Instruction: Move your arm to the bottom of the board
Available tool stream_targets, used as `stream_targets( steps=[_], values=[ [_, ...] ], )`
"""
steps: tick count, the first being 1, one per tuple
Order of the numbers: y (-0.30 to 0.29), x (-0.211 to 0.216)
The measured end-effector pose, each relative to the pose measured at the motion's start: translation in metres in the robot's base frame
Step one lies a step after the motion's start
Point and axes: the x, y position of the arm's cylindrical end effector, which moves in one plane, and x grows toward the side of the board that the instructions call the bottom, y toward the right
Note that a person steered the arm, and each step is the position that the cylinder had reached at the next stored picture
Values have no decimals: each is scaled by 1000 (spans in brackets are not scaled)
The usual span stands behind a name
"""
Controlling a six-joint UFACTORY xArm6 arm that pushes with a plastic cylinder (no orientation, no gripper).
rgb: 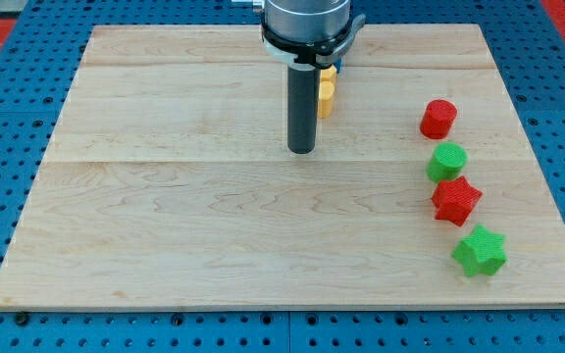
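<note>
Green star point(480, 251) lies nearest; my tip point(302, 150) half hides yellow blocks point(328, 91); no fingers.

Block count on the bench point(165, 245) — seven visible in total.

Red: two. One red cylinder point(438, 119) and one red star point(455, 200).

Green: two. One green cylinder point(447, 161) and one green star point(480, 251).

Yellow: two yellow blocks point(328, 91), partly hidden behind the rod — shape cannot be determined.

By location: four blocks form a column at 3 o'clock on the bench, alternating red and green; three blocks sit at 12 o'clock, two yellow and one blue.

Rods: one. Benches: one.
</note>
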Motion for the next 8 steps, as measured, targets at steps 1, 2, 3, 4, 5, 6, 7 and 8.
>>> stream_targets(
  steps=[1, 2, 3, 4, 5, 6, 7, 8],
  values=[
    [0, 0],
    [-2, 0],
    [-2, 0],
    [3, 3],
    [12, 11],
    [16, 13],
    [16, 13],
    [16, 14]
  ],
)
